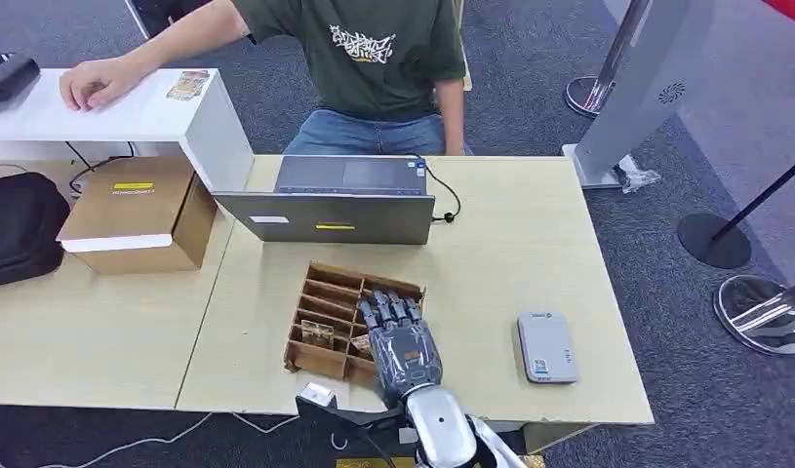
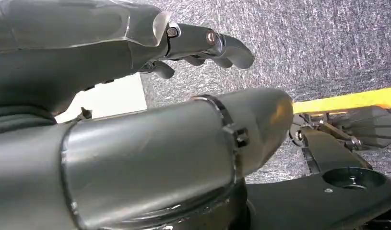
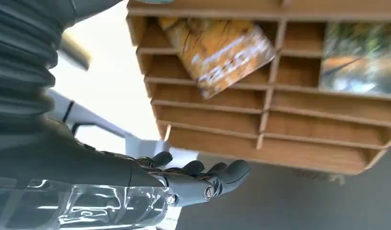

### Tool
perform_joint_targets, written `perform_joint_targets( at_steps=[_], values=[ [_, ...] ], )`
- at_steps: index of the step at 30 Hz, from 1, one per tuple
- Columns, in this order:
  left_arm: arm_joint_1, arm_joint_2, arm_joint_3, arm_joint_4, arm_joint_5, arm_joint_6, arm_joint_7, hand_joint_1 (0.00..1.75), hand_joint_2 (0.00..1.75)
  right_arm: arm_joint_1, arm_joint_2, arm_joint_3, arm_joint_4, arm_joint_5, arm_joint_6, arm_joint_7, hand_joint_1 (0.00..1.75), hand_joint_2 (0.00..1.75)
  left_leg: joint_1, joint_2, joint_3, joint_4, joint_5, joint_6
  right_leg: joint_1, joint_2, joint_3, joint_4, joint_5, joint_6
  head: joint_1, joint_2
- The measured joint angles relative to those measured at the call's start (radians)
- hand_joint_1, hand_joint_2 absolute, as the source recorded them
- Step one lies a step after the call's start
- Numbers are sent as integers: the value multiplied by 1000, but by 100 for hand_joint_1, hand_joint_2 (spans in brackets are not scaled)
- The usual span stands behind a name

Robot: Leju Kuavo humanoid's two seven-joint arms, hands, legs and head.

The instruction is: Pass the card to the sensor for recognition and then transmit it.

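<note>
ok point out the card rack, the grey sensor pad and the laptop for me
card rack [image 1: 327,292], head view, on a bare wooden divider at its far side
sensor pad [image 1: 546,343], head view, middle of its grey top
laptop [image 1: 327,217], head view, back of its lid

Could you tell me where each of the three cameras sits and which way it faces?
Head view: high on the body, looking down at the table; right hand over the wooden rack.
Left wrist view: behind the hanging left hand, facing carpet.
Right wrist view: behind the right hand, facing the wooden rack and an orange card.
Shared: head and right wrist views show the rack.
</note>
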Motion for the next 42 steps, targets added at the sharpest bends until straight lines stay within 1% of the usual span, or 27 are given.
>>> perform_joint_targets(
  at_steps=[3, 9, 10, 12, 21, 22, 23, 24, 25, 42],
  values=[
    [0, 0, 0, 0, 0, 0, 4, 0, 0, -2, -3, 0, 16, -19, -5, -17, 0, 175, 0, 0, 0, 0, 0, 0, 0, 0, 0, 0, 0, 0, 0, 0],
    [0, 0, 0, 0, 0, 0, 4, 0, 0, -2, -4, 0, 23, -20, -6, -17, 0, 175, 0, 0, 0, 0, 0, 0, 0, 0, 0, 0, 0, 0, 0, 0],
    [0, 0, 0, 0, 0, 0, 4, 0, 0, -5, -5, 0, 46, -24, -8, -18, 0, 175, 0, 0, 0, 0, 0, 0, 0, 0, 0, 0, 0, 0, 0, 0],
    [0, 0, 0, 0, 0, 0, 4, 0, 0, -5, -5, 0, 50, -26, -8, -18, 0, 175, 0, 0, 0, 0, 0, 0, 0, 0, 0, 0, 0, 0, 0, 0],
    [0, 0, 0, 0, 0, 0, 4, 0, 0, -5, -5, 0, 54, -28, -13, -15, 0, 175, 0, 0, 0, 0, 0, 0, 0, 0, 0, 0, 0, 0, 0, 0],
    [0, 0, 0, 0, 0, 0, 4, 0, 0, -5, -5, 0, 53, -28, -16, -13, 5, 175, 0, 0, 0, 0, 0, 0, 0, 0, 0, 0, 0, 0, 0, 0],
    [0, 0, 0, 0, 0, 0, 4, 0, 0, -5, -5, 0, 53, -27, -18, -12, 44, 175, 0, 0, 0, 0, 0, 0, 0, 0, 0, 0, 0, 0, 0, 0],
    [0, 0, 0, 0, 0, 0, 4, 0, 0, -5, -5, 0, 53, -27, -21, -12, 150, 175, 0, 0, 0, 0, 0, 0, 0, 0, 0, 0, 0, 0, 0, 0],
    [0, 0, 0, 0, 1, 0, 4, 0, 0, -5, -5, 0, 52, -24, -24, -11, 173, 175, 0, 0, 0, 0, 0, 0, 0, 0, 0, 0, 0, 0, 0, 0],
    [0, 0, -2, 0, 2, 2, 5, 0, 0, -1, -11, 0, 31, -16, -37, -9, 175, 175, 0, 0, 0, 0, 0, 0, 0, 0, 0, 0, 0, 0, 0, 0]
  ],
)
